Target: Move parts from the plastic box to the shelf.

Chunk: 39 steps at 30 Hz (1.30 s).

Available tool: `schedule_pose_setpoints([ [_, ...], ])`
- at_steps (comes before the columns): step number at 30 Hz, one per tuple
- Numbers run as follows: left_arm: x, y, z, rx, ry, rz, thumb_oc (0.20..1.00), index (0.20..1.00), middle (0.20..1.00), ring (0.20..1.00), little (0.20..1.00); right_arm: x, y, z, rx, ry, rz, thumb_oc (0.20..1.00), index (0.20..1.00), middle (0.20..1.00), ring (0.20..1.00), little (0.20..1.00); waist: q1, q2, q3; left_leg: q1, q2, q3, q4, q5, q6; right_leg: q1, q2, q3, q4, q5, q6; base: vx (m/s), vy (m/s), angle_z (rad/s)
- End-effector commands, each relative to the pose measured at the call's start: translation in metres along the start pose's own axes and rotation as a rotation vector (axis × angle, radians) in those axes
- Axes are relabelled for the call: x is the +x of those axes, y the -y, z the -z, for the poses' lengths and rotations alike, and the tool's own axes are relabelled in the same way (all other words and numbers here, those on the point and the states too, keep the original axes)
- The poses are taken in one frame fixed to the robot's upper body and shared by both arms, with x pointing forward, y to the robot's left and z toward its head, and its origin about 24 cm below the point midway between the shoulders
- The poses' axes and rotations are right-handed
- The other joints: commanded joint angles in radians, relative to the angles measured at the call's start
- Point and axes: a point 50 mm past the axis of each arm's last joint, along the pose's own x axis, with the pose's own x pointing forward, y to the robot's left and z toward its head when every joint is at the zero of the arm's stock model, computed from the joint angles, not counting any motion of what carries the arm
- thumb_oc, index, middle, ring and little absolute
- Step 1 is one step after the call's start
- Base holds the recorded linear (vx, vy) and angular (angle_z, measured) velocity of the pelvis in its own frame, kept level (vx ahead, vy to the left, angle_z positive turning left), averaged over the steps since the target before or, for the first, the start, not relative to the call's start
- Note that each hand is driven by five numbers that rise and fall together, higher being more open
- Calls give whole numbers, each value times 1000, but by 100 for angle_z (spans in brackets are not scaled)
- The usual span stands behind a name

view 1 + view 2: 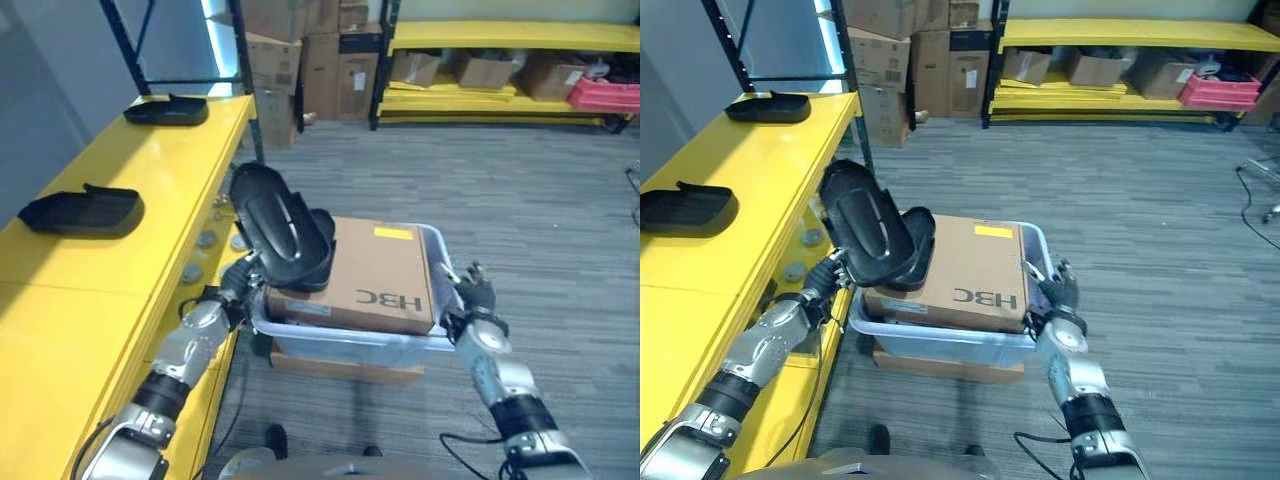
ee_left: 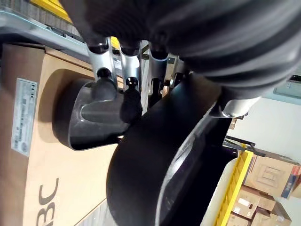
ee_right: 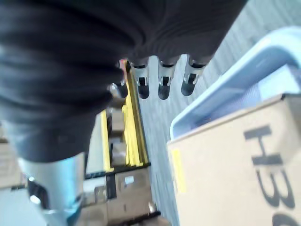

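Note:
My left hand point(image 1: 244, 276) is shut on a black oval plastic part point(image 1: 272, 222), holding it tilted up above the left end of the pale plastic box point(image 1: 352, 346), close to the yellow shelf point(image 1: 120, 260). In the left wrist view the fingers point(image 2: 123, 66) curl over the held part point(image 2: 155, 169). A second black part point(image 1: 921, 236) lies on the cardboard box point(image 1: 388, 270) that fills the plastic box. Two black parts point(image 1: 80, 211) point(image 1: 167, 110) rest on the shelf. My right hand point(image 1: 478, 296) is open beside the plastic box's right rim, holding nothing.
A flat cardboard box point(image 1: 345, 368) lies under the plastic box. A dark shelf post point(image 1: 248, 90) rises at the shelf's far corner. Stacked cartons point(image 1: 300, 60) and a yellow rack point(image 1: 500, 100) with boxes and a red crate point(image 1: 605, 95) stand at the back. Grey carpet point(image 1: 540, 220) lies to the right.

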Motion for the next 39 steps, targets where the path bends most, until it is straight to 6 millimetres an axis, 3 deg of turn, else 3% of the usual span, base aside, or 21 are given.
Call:
schedule_pose_setpoints([
  [1, 2, 4, -42, -5, 231, 35, 200, 200, 200, 200, 200, 1, 11, 18, -28, -81, 16, 1000, 1000, 1000, 1000, 1000, 16, -15, -37, 40, -11, -4, 5, -102, 16, -60, 7, -18, 61, -22, 9, -17, 5, -4],
  [3, -1, 0, -41, -10, 241, 21, 200, 200, 200, 200, 200, -4, 18, 37, -71, -152, 28, 1000, 1000, 1000, 1000, 1000, 13, -16, -35, 39, -12, -3, 4, -102, 18, -63, 6, -18, 63, -22, 9, -30, 11, -6],
  [4, -7, -8, -42, -4, 268, -9, 200, 200, 200, 200, 200, -16, 28, 70, -149, -280, 40, 1000, 1000, 1000, 1000, 1000, 13, -17, -32, 35, -14, -2, 5, -102, 19, -68, 3, -16, 66, -22, 9, -39, 18, -8],
  [7, -12, -15, -46, 19, 305, -41, 200, 200, 200, 200, 200, -31, 37, 105, -244, -422, 21, 1000, 1000, 1000, 1000, 1000, 16, -16, -29, 31, -18, -5, 4, -103, 22, -73, -1, -14, 71, -22, 9, -34, 28, -6],
  [9, -19, -25, -51, 43, 344, -67, 200, 200, 200, 200, 200, -49, 48, 138, -337, -552, 8, 1000, 1000, 1000, 1000, 1000, 28, -11, -28, 23, -25, -14, 1, -101, 24, -78, -7, -16, 77, -22, 13, -18, 32, 0],
  [14, -33, -42, -65, 91, 420, -118, 200, 200, 200, 200, 200, -76, 60, 173, -438, -702, -22, 1000, 1000, 1000, 1000, 1000, 63, 5, -25, 1, -46, -44, -2, -98, 33, -91, -22, -29, 96, -26, 26, -9, 9, 1],
  [16, -41, -47, -74, 137, 472, -134, 200, 200, 200, 200, 200, -83, 67, 181, -451, -722, -18, 1000, 1000, 1000, 1000, 1000, 74, 20, -18, -14, -58, -85, -2, -94, 45, -115, -22, -5, 150, -46, 28, -105, 17, 17],
  [18, -47, -50, -91, 164, 561, -154, 200, 200, 200, 200, 200, -91, 83, 187, -466, -725, -17, 1000, 1000, 1000, 1000, 1000, 55, 39, -6, -36, -72, -180, -2, -83, 54, -147, 20, 92, 186, -80, 6, -182, -58, 91],
  [19, -50, -52, -96, 150, 585, -169, 200, 200, 200, 200, 200, -94, 86, 189, -497, -729, -39, 1000, 1000, 1000, 1000, 1000, 59, 39, -4, -44, -72, -197, -2, -77, 45, -141, 30, 93, 166, -77, -1, -163, -162, 172],
  [22, -68, -59, -104, 140, 664, -251, 200, 200, 200, 200, 200, -98, 88, 192, -632, -732, -111, 1000, 1000, 1000, 1000, 1000, 100, 29, 14, -72, -41, -229, -2, -43, -2, -115, 54, 54, 113, -71, -17, -136, -195, 143],
  [25, -83, -66, -100, 159, 694, -316, 200, 200, 200, 200, 200, -97, 97, 189, -697, -727, -87, 1000, 1000, 1000, 1000, 1000, 147, 22, 45, -137, -13, -216, 17, -3, -41, -80, 65, -18, 76, -67, -33, -130, -138, 100],
  [26, -86, -69, -99, 147, 694, -322, 200, 200, 200, 200, 200, -97, 100, 189, -712, -729, -81, 1000, 1000, 1000, 1000, 1000, 156, 21, 52, -156, -10, -195, 26, 4, -48, -71, 64, -44, 69, -67, -35, -108, -45, 122],
  [29, -89, -71, -86, 129, 686, -276, 200, 200, 200, 200, 200, -104, 104, 191, -679, -737, -14, 1000, 1000, 1000, 1000, 1000, 133, 22, 71, -236, 53, 119, 95, 21, -61, -48, 31, -252, 81, -69, -33, -90, 22, 193],
  [31, -88, -69, -82, 127, 689, -279, 200, 200, 200, 200, 200, -102, 97, 190, -677, -722, -22, 1000, 1000, 1000, 1000, 1000, 117, 21, 66, -214, 65, 232, 85, 6, -62, -36, 22, -302, 97, -87, -27, 142, 133, 309],
  [32, -89, -65, -79, 123, 691, -299, 200, 200, 200, 200, 200, -97, 84, 188, -687, -695, -55, 1000, 1000, 1000, 1000, 1000, 144, 21, 63, -228, 43, 224, 84, 10, -57, -22, 17, -314, 117, -106, -33, 224, 150, 209],
  [35, -94, -67, -79, 146, 695, -293, 200, 200, 200, 200, 200, -91, 73, 185, -655, -662, -70, 1000, 1000, 1000, 1000, 1000, 178, 19, 52, -224, 16, 206, 97, -23, -31, -4, 0, -320, 165, -148, -30, 201, 125, 41],
  [39, -96, -69, -84, 174, 691, -267, 200, 200, 200, 200, 200, -85, 59, 179, -592, -628, -82, 1000, 1000, 1000, 1000, 1000, 200, 13, 40, -214, -22, 185, 109, -56, 14, -4, -38, -308, 309, -199, -9, 151, 104, -13],
])
